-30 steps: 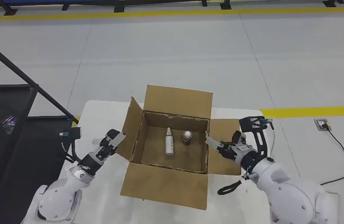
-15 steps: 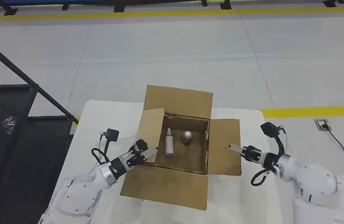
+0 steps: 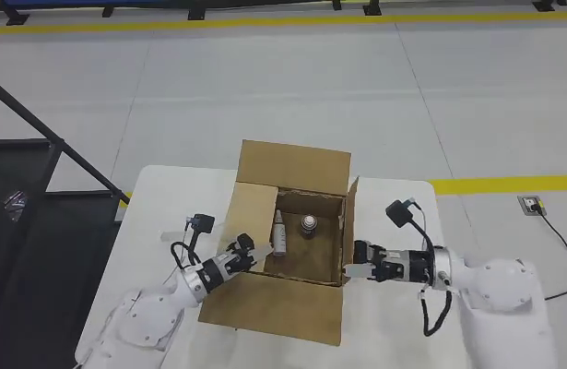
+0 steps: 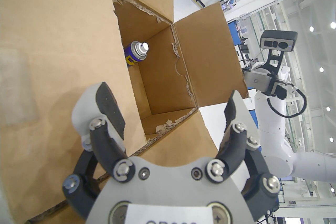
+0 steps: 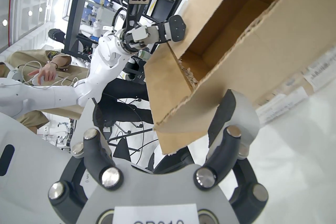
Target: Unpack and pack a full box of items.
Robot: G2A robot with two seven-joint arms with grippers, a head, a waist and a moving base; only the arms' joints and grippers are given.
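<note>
The open cardboard box (image 3: 294, 166) stands mid-table. Inside lie a white spray bottle (image 3: 278, 235) and an upright blue spray can (image 3: 308, 224) (image 4: 135, 53). My left gripper (image 3: 251, 251) (image 4: 170, 109) is open, its fingers against the outside of the left flap (image 3: 249, 208) (image 4: 52, 38), which leans in over the box. My right gripper (image 3: 357, 270) (image 5: 162, 117) is open at the box's right side, with the lower corner of the raised right flap (image 3: 350, 231) (image 5: 181, 114) between its fingers. The near flap (image 3: 274, 309) lies folded outward.
The white table (image 3: 163, 212) has bare room left and right of the box. A black frame with dark cloth (image 3: 34, 212) stands beside the table's left edge. Each wrist view shows the other arm across the box.
The left gripper pushed the left flap from spread outward to leaning over the box. The right gripper moved in toward the box, and the right flap rose from flat to upright.
</note>
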